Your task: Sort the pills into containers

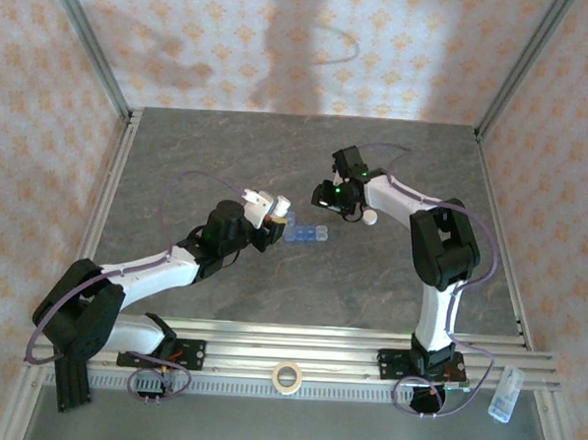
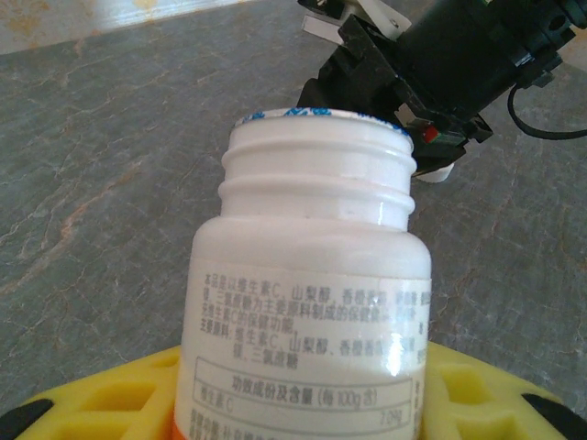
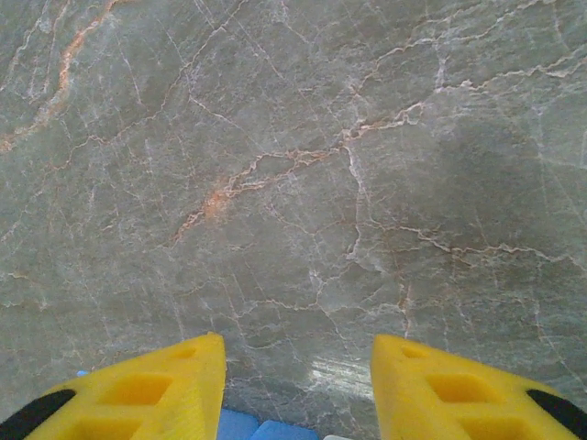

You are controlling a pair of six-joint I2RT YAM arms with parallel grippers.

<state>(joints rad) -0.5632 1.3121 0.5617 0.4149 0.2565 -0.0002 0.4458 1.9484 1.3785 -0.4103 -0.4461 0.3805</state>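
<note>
- Leftmost, just left of the containers (image 1: 306, 234): left gripper (image 1: 266, 222), clamped round the body of a white bottle (image 2: 312, 275), one yellow finger on each side of it.
- Points the bottle's threaded mouth up and rightward, toward the left end of the containers; hangs close over that end or just behind it, cannot tell which from above.
- Next, the containers themselves: a short blue strip of joined boxes, flat on the grey table (image 3: 275, 137), long axis running left to right, so stretching away from the bottle's mouth rather than across it.
- Probably calls for a tip of the bottle to the right, then a slide along that long axis, box after box; whether any box holds pills, cannot tell.
- Right of the containers and a little behind: right gripper (image 3: 295, 344), yellow fingers standing apart with bare table between them, nothing clamped; catches a sliver of blue at the near edge of its own camera, so likely sits close to the strip's right end.
- Just right of that gripper, farther from the containers: a small white round thing (image 1: 370, 217), perhaps the bottle's cap, too small to tell.
- Nearer of the two arms to the containers: the left, already loaded and likely the pouring side, with the right well placed to steady the strip.
</note>
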